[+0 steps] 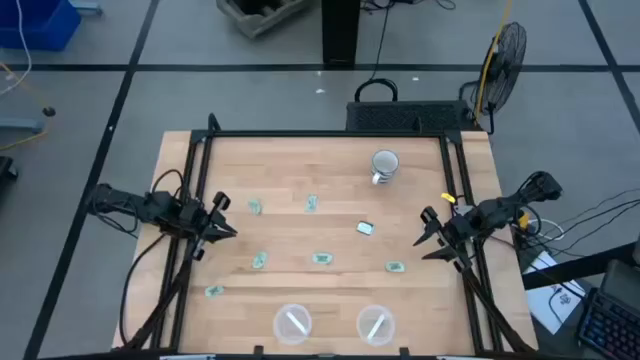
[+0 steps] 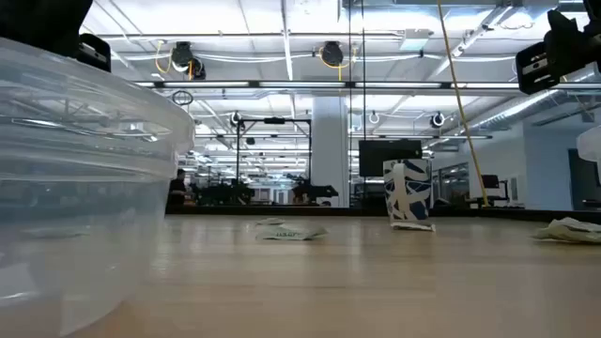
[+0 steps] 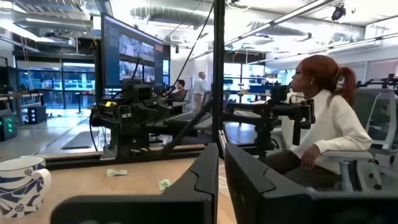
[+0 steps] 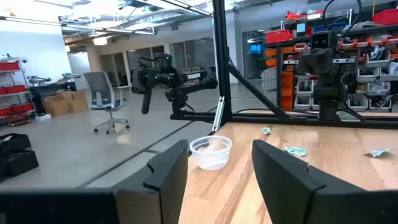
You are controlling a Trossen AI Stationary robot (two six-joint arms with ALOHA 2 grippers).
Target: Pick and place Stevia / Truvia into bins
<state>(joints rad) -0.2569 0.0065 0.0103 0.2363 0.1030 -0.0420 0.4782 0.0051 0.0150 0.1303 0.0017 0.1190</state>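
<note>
Seven pale green paper sachets (image 1: 321, 258) lie scattered on the wooden table (image 1: 300, 290); two round clear plastic tubs (image 1: 293, 323) sit at its near edge; left gripper (image 1: 222, 229) nearly pressed together, right gripper (image 1: 430, 238) spread, both hovering at the sides

We count seven sachets (image 1: 321, 258) on the table (image 1: 300, 290), two clear bins (image 1: 293, 323), one mug (image 1: 385, 165), and two arms (image 1: 140, 205).
</note>
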